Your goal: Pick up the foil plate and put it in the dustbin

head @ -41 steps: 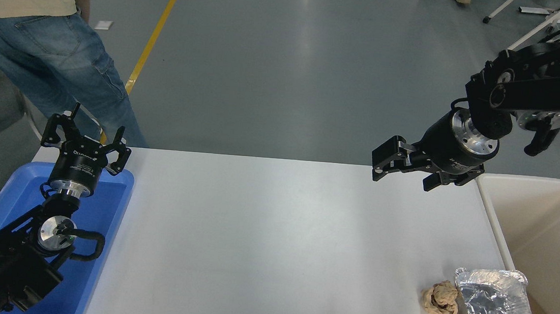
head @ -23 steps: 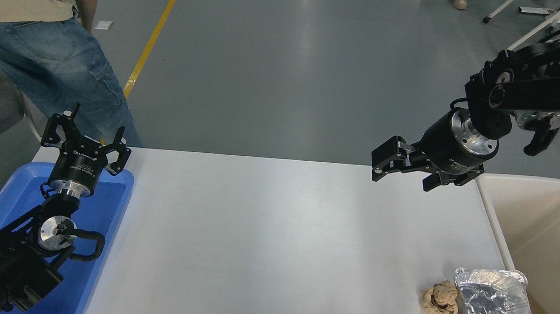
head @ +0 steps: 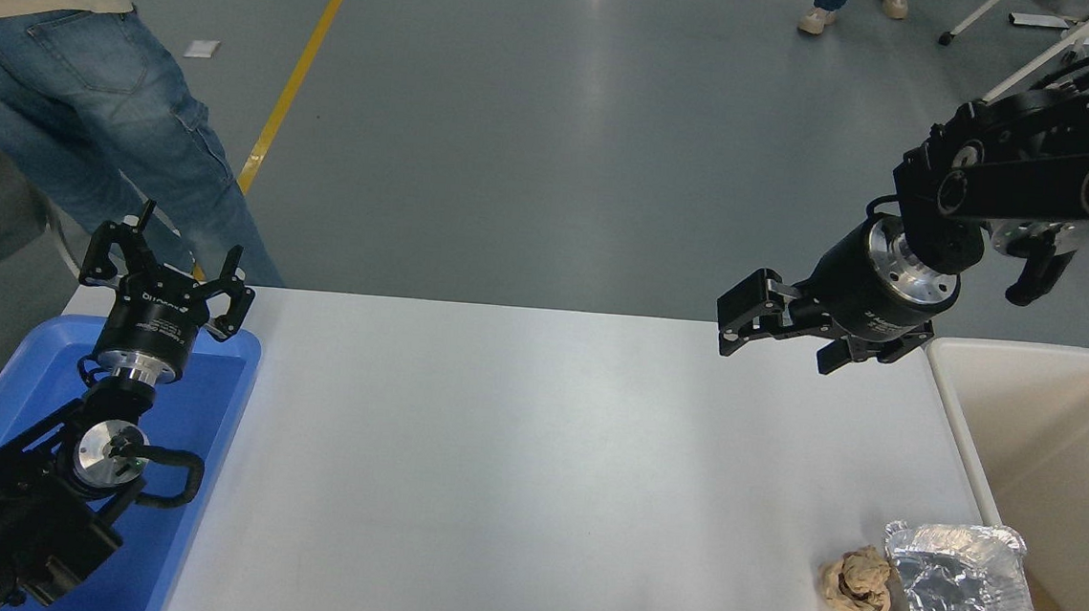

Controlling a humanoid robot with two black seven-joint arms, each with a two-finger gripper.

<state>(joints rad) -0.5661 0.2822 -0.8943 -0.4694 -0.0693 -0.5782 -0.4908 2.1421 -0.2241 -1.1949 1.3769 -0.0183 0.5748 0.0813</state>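
Right tool [head: 777,336], open and empty, shifted only slightly left since a moment ago, high above far desk [head: 534,458] edge. Foil plate [head: 960,603] untouched at near right, touching dustbin [head: 1030,351]. Pickup not begun.

Even overhead light is seen; glare is thrown on the grey floor [head: 597,108] at twelve o'clock; focus is kept sharp.
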